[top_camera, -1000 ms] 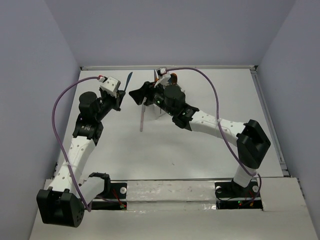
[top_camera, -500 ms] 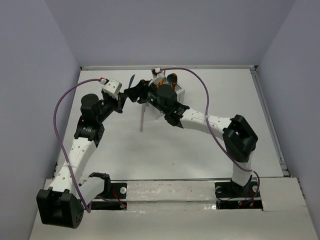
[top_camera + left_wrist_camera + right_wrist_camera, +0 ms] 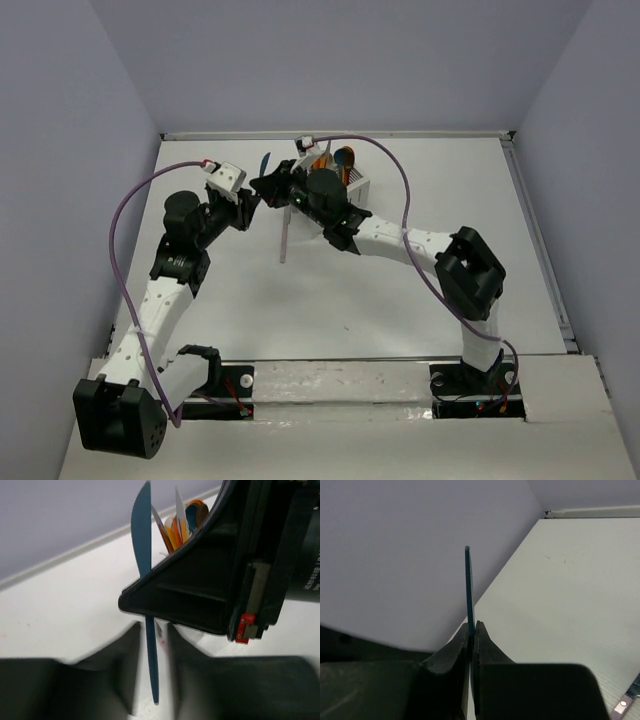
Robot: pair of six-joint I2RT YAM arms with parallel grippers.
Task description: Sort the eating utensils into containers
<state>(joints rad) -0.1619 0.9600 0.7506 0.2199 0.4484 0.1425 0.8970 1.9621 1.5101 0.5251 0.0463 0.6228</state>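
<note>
Right gripper: jaws closed tight on the blue knife, clamping it at about mid-length. In the right wrist view the knife stands edge-on, rising straight out of the pinched fingertips.

Blue knife: held upright in the air, serrated blade uppermost, handle pointing down. It is off the table and to the left of the caddy, not in either compartment.

Left gripper: positioned just to the left of the right gripper, facing it. In the left wrist view the knife handle hangs down between the two left fingers, with a narrow strip of pale table showing on each side of the handle. The jaws stand slightly parted and do not appear to press on the knife. The fingers are blurred, so light contact cannot be ruled out.

Caddy: white, on the far middle part of the table, just behind the right arm's wrist. Several utensils stand upright in it: orange, blue and pale ones are distinguishable. Which compartment each occupies cannot be determined, as the right arm covers part of the caddy.

Loose utensil: one slim pale piece lies flat on the table, near the caddy's left side and below the two grippers in the top view. Its type cannot be determined
</note>
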